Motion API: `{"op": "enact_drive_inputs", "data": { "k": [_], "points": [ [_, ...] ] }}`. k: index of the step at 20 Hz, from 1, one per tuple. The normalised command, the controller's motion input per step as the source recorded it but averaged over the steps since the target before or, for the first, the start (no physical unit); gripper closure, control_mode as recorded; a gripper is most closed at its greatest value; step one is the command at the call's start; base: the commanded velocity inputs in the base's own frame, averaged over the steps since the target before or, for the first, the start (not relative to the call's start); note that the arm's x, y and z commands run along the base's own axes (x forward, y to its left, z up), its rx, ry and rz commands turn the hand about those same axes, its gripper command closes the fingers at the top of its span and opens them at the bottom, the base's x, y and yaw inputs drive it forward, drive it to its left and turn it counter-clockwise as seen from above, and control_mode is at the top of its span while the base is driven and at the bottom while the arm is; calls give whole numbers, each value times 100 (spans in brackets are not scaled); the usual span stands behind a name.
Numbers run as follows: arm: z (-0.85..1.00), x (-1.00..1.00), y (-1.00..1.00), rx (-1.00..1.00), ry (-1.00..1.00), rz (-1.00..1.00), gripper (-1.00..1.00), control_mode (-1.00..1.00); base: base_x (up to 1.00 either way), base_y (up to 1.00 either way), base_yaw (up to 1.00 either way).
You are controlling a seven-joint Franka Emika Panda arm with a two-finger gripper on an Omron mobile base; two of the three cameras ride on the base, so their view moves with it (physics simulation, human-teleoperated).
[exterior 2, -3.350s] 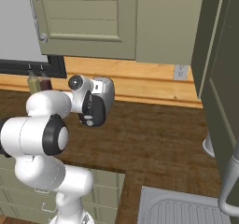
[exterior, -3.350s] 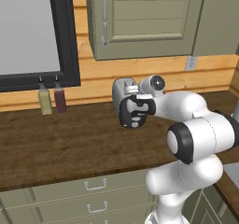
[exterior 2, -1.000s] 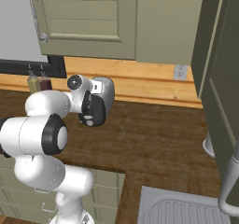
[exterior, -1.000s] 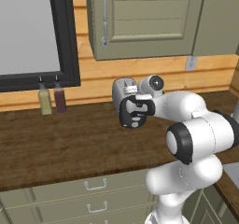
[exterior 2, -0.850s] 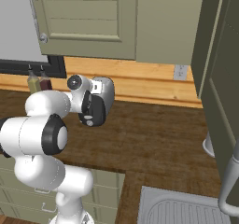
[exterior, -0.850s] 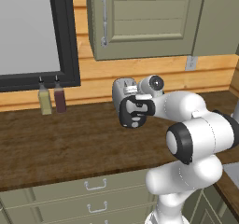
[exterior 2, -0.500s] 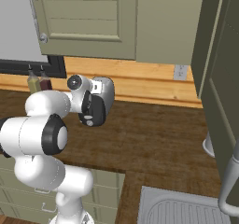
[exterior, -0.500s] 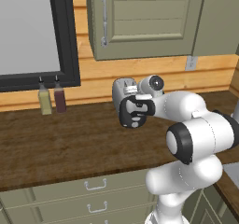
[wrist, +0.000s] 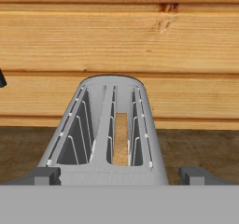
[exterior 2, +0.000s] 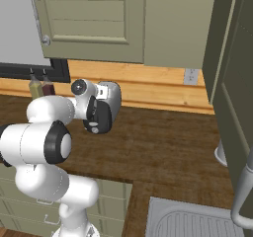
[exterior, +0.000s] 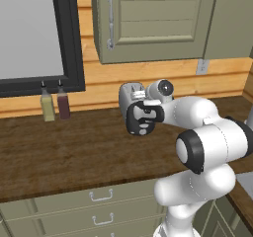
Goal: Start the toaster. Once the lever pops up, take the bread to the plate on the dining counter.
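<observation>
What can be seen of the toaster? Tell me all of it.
The toaster is a small silver-grey, metal-looking body with rounded sides and two long top slots lined with wire guides. A tan bread slice sits sunk in the right slot of the hand view; the other slot looks empty. It stands upright on the dark wood counter by the plank wall. The open gripper straddles its near end.

No visible change across base views: arm [exterior: 207, 132] holds same pose, gripper [wrist: 119, 174] stays spread wide above toaster [wrist: 109, 129], bread [wrist: 121, 139] remains in slot.
</observation>
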Motion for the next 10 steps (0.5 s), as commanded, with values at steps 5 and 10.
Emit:
{"op": "enact_drive_inputs", "data": {
  "k": [5, 10],
  "points": [
    [0, 0, 0, 0, 0, 0, -100, -100, 0, 0, 0],
    [0, 0, 0, 0, 0, 0, -100, -100, 0, 0, 0]
  ]
}}
